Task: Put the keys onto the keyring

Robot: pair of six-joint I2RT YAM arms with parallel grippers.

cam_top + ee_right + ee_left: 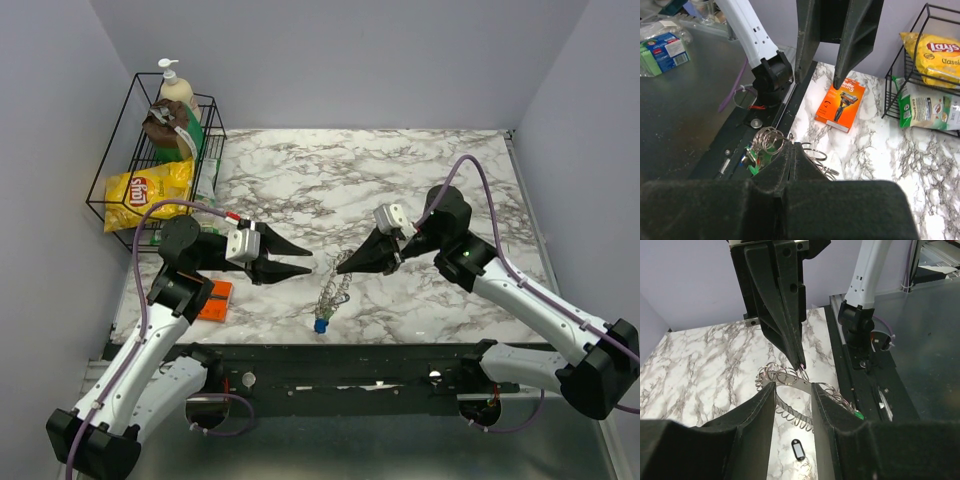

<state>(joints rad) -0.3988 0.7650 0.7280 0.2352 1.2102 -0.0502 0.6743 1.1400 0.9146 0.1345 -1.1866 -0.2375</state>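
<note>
Top external view is showing my right gripper (pixel 342 268) pinching the thin silvery wire keyring (pixel 333 290) with jaws pressed together, while my left gripper (pixel 308 262) is hovering just opposite, jaws spread and empty. I am judging the job partway: small silver wire loops are already fringing the ring, but I cannot tell whether the blue-headed metal key (pixel 321 325) at the bunch's end is threaded. The bunch is trailing lengthwise from my right tips toward the arm bases, its blue end pointing away below both jaws.
</note>
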